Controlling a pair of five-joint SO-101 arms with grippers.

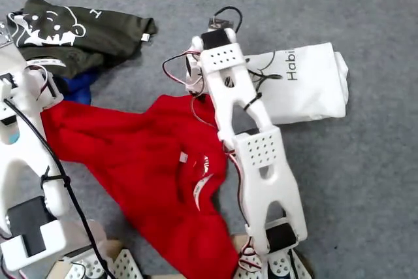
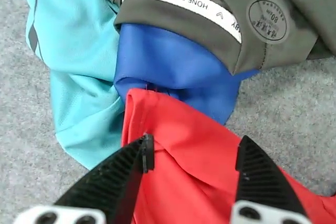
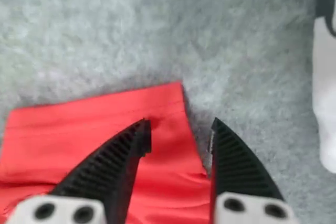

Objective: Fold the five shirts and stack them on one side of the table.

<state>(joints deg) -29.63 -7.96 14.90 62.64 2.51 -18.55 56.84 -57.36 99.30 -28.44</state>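
Red cloth takes up the middle and lower left of the high view: the red shirt (image 1: 150, 161) lies opened out and wrinkled on the grey surface (image 1: 366, 181), with no fold made in it yet. At the upper right of that frame lies the white shirt (image 1: 307, 86), squared into a neat packet, and it looks like the one garment finished so far. At the upper left the dark olive shirt (image 1: 85, 34) with a bear print lies bunched and loosely doubled over. A blue shirt (image 2: 178, 72) pokes out from under it, and a teal shirt (image 2: 73, 51) lies crumpled beside the two. These three form a heap, not a stack.

The left gripper (image 2: 194, 156) hangs over the red shirt's edge where it meets the blue one, jaws apart and closed on nothing. The right gripper (image 3: 178, 135) sits over a corner of the red shirt near the white packet, jaws likewise spread, with the cloth lying between them but not pinched.

By my reading the job is early: one shirt of five is folded, the red one is laid out for folding, three are waiting, and no stack has been begun at either side.
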